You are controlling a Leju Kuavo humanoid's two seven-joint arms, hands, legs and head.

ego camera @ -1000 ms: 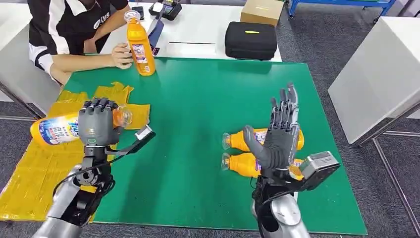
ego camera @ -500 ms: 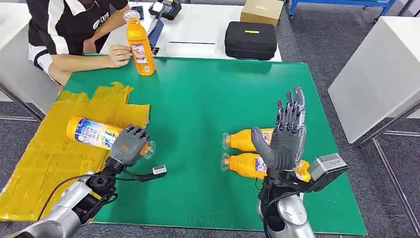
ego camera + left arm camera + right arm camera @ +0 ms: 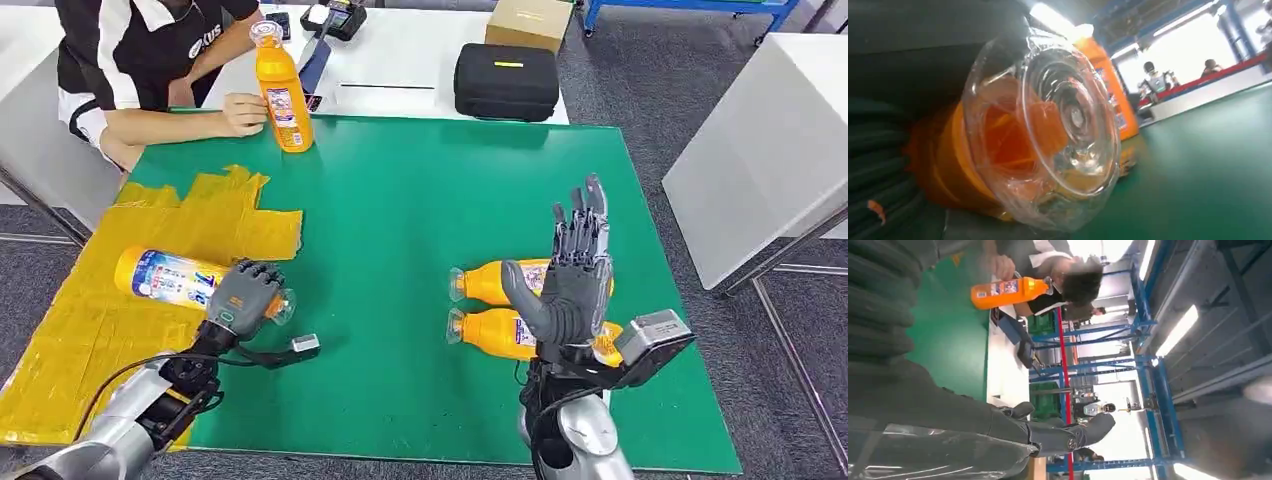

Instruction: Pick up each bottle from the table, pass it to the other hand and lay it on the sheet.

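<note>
Head view, items listed nearest first. Left hand (image 3: 243, 298): fingers wrapped round the neck end of a bottle (image 3: 170, 277), clear cap toward the green mat (image 3: 400, 220). A second ago this bottle was raised level above the sheet (image 3: 90, 330); half a second ago it had dropped low; now its body lies flat along the yellow sheet, slid a little further from the mat. Judgement: the lay-down is all but done, and only the release remains. Left wrist view: the clear cap (image 3: 1068, 125) sits close against the lens, orange neck behind it, dark fingers closed on it.

Right hand (image 3: 570, 275): held upright, palm inward, fingers spread and apart, holding nothing, almost unchanged over the second. It stands in front of two bottles lying (image 3: 500, 310) side by side on the mat, caps pointing toward the middle. Judgement: these are next to be picked up.

Edges and room: the sheet lies crumpled over the mat's left edge, with bare yellow on the near side of the laid bottle. Wide bare mat separates the two hands, so a pass across has space. The two lying bottles sit well in from the mat's right edge.

Farthest: a person's hand (image 3: 240, 110) rests against an upright bottle (image 3: 281, 90) at the far left corner of the mat. Beyond, on a white table (image 3: 400, 60), a black case (image 3: 506, 82) and a carton (image 3: 530, 20).
</note>
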